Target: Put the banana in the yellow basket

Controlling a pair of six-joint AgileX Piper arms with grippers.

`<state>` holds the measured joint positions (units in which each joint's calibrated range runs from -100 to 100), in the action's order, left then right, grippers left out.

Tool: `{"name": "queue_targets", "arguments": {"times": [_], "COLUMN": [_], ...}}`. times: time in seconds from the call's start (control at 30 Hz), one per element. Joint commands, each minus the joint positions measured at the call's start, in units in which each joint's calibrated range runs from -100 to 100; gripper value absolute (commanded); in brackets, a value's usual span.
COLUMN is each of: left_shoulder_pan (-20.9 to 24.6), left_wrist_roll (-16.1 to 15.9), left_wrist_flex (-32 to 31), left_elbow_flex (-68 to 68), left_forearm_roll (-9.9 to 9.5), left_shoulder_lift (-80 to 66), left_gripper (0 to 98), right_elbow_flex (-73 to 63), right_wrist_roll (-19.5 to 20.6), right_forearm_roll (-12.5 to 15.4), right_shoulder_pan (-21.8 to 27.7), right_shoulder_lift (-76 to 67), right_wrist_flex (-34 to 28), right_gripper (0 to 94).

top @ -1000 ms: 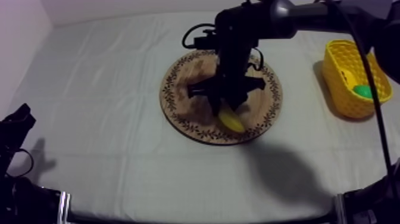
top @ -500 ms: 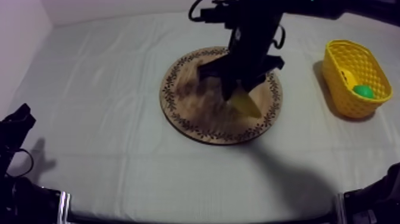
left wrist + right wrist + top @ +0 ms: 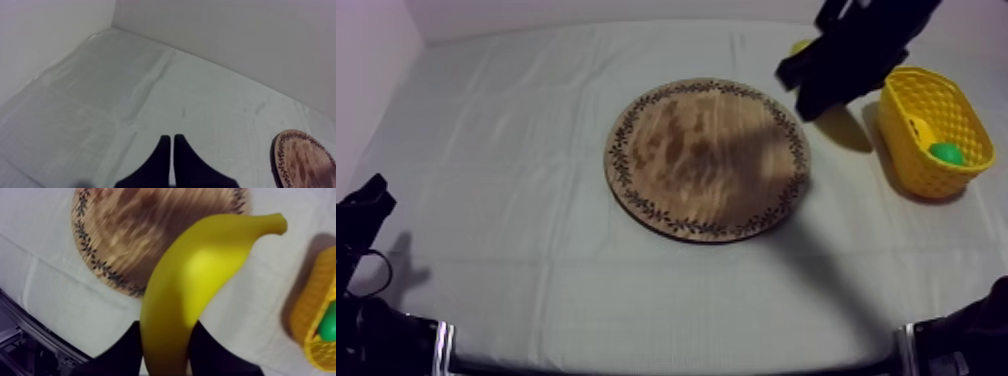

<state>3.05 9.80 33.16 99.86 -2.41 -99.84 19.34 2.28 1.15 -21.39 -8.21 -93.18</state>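
Observation:
My right gripper point(image 3: 823, 80) hangs in the air between the round wooden board point(image 3: 706, 160) and the yellow basket point(image 3: 933, 128), shut on the banana point(image 3: 200, 283). A small yellow tip of the banana point(image 3: 799, 46) sticks out behind the arm. In the right wrist view the banana stands up between the two black fingers point(image 3: 125, 350), over the board's rim point(image 3: 95, 258) and beside the basket point(image 3: 317, 325). The board carries nothing. My left gripper point(image 3: 366, 205) rests low at the table's left, its fingers point(image 3: 162, 160) lying together as a narrow wedge.
Inside the basket lies a green fruit point(image 3: 944, 153), which the right wrist view also catches point(image 3: 330, 325), along with something yellow. The cloth runs bare from the board to the left wall. The board's patterned rim point(image 3: 305, 160) lies off to the side of the left gripper.
My right gripper lifted the banana off the board and carried it up and to the right, toward the basket. The left arm has not moved.

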Motion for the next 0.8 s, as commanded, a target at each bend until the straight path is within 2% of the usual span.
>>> {"name": "queue_targets", "arguments": {"times": [0.0, 0.43, 0.77], "left_shoulder_pan": [0.0, 0.0, 0.0], "left_wrist_roll": [0.0, 0.0, 0.0], "left_wrist_flex": [0.0, 0.0, 0.0], "left_elbow_flex": [0.0, 0.0, 0.0], "left_forearm_roll": [-0.01, -0.01, -0.01], "left_shoulder_lift": [0.0, 0.0, 0.0], "left_gripper": [0.1, 0.1, 0.1], "right_elbow_flex": [-0.6, -3.1, -4.1], "right_wrist_roll": [-2.5, -10.8, -15.0], "right_forearm_roll": [-0.8, -5.2, -7.3], "right_shoulder_pan": [3.1, 18.0, 27.1], "right_shoulder_lift": [-2.6, -4.1, -2.8], "right_wrist_flex": [-0.8, -2.2, -1.5], "right_gripper": [27.4, 27.4, 27.8]}}
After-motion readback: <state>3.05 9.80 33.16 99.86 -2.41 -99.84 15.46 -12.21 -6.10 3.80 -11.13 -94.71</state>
